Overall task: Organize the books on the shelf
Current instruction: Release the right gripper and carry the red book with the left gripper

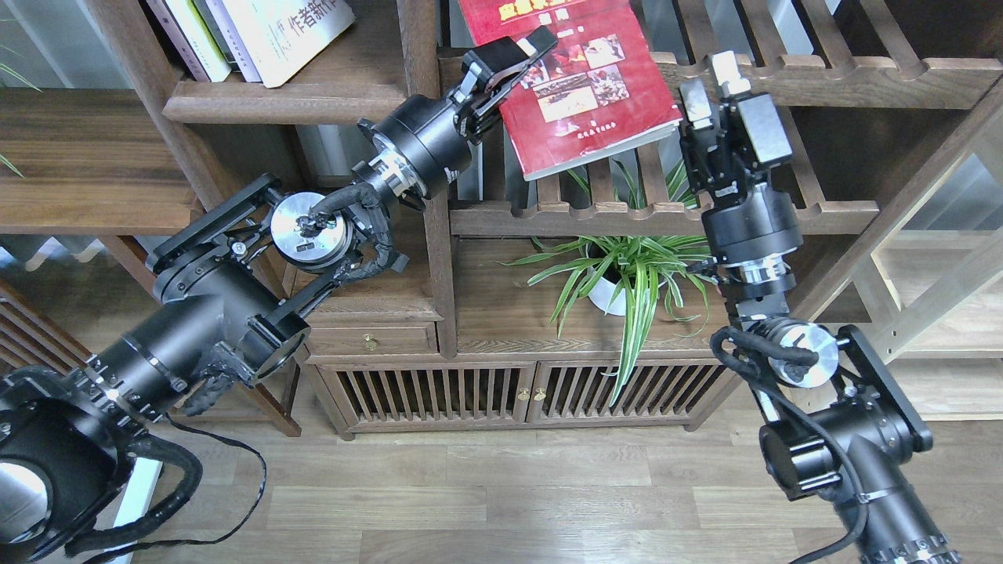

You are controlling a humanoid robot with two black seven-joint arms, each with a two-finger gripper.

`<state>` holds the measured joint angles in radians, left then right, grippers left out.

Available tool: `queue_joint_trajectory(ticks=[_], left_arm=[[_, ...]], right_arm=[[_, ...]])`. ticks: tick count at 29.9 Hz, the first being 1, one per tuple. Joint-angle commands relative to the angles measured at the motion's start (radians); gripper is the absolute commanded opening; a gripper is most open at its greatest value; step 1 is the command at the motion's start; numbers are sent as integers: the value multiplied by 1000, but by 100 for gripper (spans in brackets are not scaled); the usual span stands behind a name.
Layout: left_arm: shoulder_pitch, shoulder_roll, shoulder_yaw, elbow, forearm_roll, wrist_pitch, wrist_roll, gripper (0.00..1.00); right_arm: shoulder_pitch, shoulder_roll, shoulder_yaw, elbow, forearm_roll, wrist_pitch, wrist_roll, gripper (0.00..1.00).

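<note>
A dark red book (584, 86) with a yellow title tilts in front of the slatted shelves at top centre. My left gripper (526, 56) is shut on its left edge and holds it up. My right gripper (709, 84) is open and empty, just right of the book's lower right corner and apart from it. The solid dark-brown shelf (290, 102) is at top left. On it lean a large white book with blue Chinese characters (294, 31) and slim white, green and dark-spined books (192, 35).
A thick bookcase post (427, 180) stands between the solid shelf and the slatted shelves (666, 213). A potted green plant (627, 274) sits on a cabinet with slatted doors (470, 392). Wooden floor lies below.
</note>
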<state>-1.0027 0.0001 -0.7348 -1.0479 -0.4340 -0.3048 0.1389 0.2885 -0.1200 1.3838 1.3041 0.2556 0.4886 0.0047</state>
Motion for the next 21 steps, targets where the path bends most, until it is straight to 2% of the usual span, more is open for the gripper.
queue_joint_trajectory(ticks=[1,5,9,11,21], left_arm=[[4,0,2,-20,34,-63,24,3],[19,0,-2,-66,84,-91,71,3],[53,0,5,-145,106,-85,99,3],[73,1,6,-178,139,-86,105,3],[125,191,2,-334,213,-97,100,5]], right_arm=[[-2,-6,15,-20,1,0,0,70],[1,-6,15,-42,2,0,0,70],[14,-6,30,-69,2,0,0,70],[21,-7,40,-83,2,0,0,71],[43,-38,57,-138,1,0,0,71]])
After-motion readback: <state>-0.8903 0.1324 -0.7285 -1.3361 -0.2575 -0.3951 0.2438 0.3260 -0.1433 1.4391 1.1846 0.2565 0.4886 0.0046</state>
